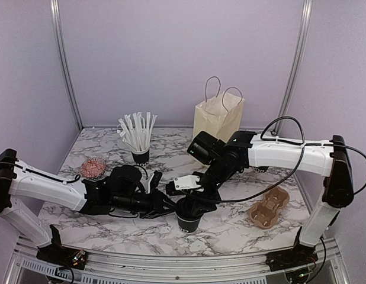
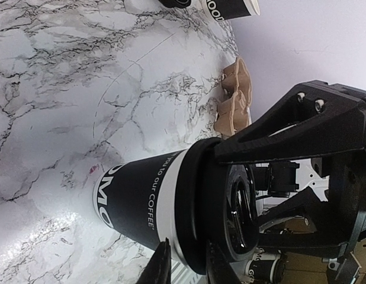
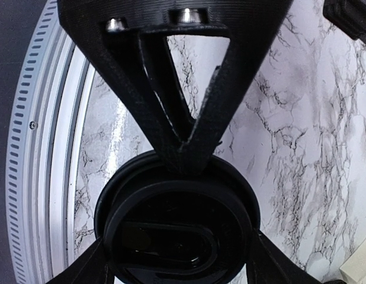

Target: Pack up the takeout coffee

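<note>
The takeout coffee (image 1: 188,220), a black cup with white lettering, a white band and a black lid, stands upright near the table's front edge. It also shows in the left wrist view (image 2: 141,201) and from above in the right wrist view (image 3: 177,231). My right gripper (image 1: 192,207) comes down over it, with its fingers (image 3: 82,269) pressed against both sides of the lid. My left gripper (image 1: 164,204) is just left of the cup. Its fingertips (image 2: 162,263) are slightly apart beside the white band and lid rim and hold nothing.
A cream paper bag (image 1: 217,118) with handles stands at the back. A like cup with white straws (image 1: 140,155) stands back left. A cardboard cup carrier (image 1: 267,210) lies to the right, and a pink round item (image 1: 92,168) to the left. A metal rail (image 3: 41,177) edges the table front.
</note>
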`<state>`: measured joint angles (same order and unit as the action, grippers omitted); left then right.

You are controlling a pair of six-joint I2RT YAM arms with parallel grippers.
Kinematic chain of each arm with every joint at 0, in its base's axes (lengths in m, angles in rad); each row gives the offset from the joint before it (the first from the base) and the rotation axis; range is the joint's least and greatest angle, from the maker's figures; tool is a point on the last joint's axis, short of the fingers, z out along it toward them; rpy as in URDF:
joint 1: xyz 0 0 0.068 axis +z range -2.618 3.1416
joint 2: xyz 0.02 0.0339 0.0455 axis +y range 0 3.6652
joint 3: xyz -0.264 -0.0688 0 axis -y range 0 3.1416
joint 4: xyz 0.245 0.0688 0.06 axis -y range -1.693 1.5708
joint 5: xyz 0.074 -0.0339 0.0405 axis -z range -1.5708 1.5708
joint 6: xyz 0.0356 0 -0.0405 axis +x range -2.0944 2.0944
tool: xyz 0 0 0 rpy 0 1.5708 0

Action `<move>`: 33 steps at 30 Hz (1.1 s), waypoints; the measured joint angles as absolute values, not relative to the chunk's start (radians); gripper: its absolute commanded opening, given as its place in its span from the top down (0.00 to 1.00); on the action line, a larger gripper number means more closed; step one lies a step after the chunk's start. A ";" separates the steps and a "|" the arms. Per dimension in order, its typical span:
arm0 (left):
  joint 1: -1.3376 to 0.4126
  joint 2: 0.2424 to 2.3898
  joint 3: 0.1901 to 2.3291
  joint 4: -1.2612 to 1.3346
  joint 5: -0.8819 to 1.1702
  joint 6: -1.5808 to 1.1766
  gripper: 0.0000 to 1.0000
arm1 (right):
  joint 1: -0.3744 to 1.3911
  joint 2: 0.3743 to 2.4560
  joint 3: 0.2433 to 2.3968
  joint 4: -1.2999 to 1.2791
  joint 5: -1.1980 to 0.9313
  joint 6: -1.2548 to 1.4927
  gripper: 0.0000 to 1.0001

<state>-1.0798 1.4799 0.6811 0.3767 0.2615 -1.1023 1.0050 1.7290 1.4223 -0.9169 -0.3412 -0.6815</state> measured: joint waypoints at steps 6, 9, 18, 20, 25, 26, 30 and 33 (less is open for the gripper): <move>-1.079 1.504 0.689 0.398 0.286 -1.139 0.81 | 1.005 1.728 1.420 -0.931 -0.335 -0.682 0.31; -1.076 1.517 0.690 0.417 0.304 -1.164 0.81 | 1.005 1.724 1.414 -0.933 -0.334 -0.683 0.31; -1.068 1.588 0.690 0.529 0.374 -1.261 0.85 | 1.005 1.707 1.378 -0.940 -0.318 -0.689 0.32; -1.067 1.599 0.690 0.549 0.384 -1.272 0.90 | 1.005 1.703 1.372 -0.941 -0.315 -0.690 0.32; -1.062 1.621 0.690 0.585 0.407 -1.311 0.96 | 1.005 1.696 1.359 -0.939 -0.311 -0.689 0.32; -1.061 1.624 0.690 0.589 0.411 -1.320 0.97 | 1.005 1.696 1.355 -0.939 -0.310 -0.689 0.32; -1.055 1.641 0.670 0.639 0.423 -1.351 0.96 | 1.005 1.695 1.345 -0.930 -0.311 -0.687 0.32; -1.049 1.654 0.650 0.689 0.435 -1.365 0.93 | 1.005 1.694 1.339 -0.923 -0.313 -0.682 0.32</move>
<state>-1.0492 1.6543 0.6498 0.6891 0.4355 -1.3647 1.0050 1.6939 1.3388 -0.9226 -0.3134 -0.6819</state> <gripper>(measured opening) 0.080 0.685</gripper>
